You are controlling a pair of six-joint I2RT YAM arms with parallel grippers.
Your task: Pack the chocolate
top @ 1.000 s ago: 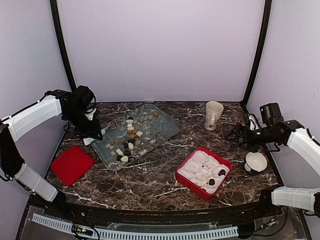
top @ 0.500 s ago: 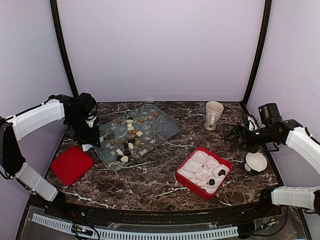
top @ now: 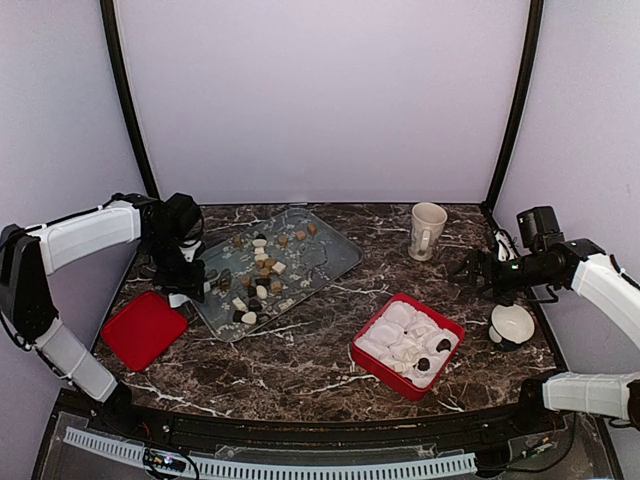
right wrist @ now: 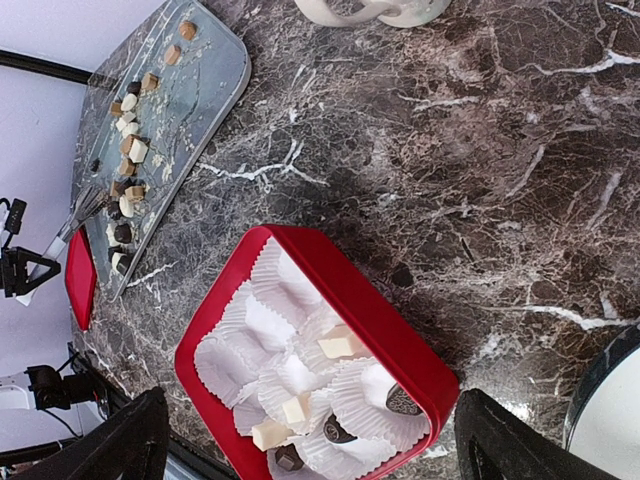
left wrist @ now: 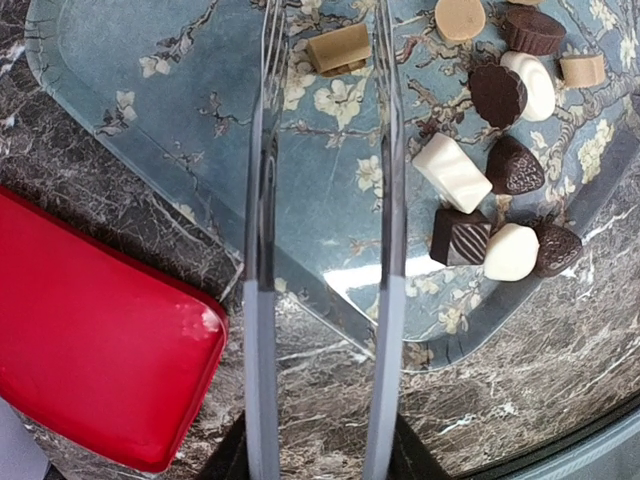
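**Top view.** A blue-grey flowered tray (top: 330, 250) lies on the marble desk (top: 300, 360). Most of the chocolate (top: 260, 270) sits loose on it, with dark, tan and cream pieces mixed together. The left claw (top: 198, 285) hangs over the tray's near left edge. A red lid (top: 142, 328) lies just off the tray's near left corner. A red box (top: 375, 362) lined with white paper cups sits on the near right side of the tray, well apart from it, and has a few dark pieces (top: 443, 345) in it. A mug (top: 427, 230) stands to the right of the tray. Farther right are the right claw (top: 470, 268), held above the desk, and a white bowl (top: 512, 323).

**Left wrist.** The left claw (left wrist: 327, 20) stands partly open over the tray (left wrist: 180, 120), its two fingers parallel and gripping nothing. A tan piece (left wrist: 338, 48) lies on the tray in the gap near the tips, and neither finger clearly touches it. A cluster of dark and cream pieces (left wrist: 500, 170) lies on the tray outside the fingers. The red lid (left wrist: 90, 330) is just off the tray's edge.

**Right wrist.** The right claw (right wrist: 310, 410) is spread wide and empty. Below it is the red box (right wrist: 370, 310), well apart from the tray (right wrist: 200, 90). Its cups hold cream pieces (right wrist: 340, 346) and dark ones (right wrist: 337, 432).
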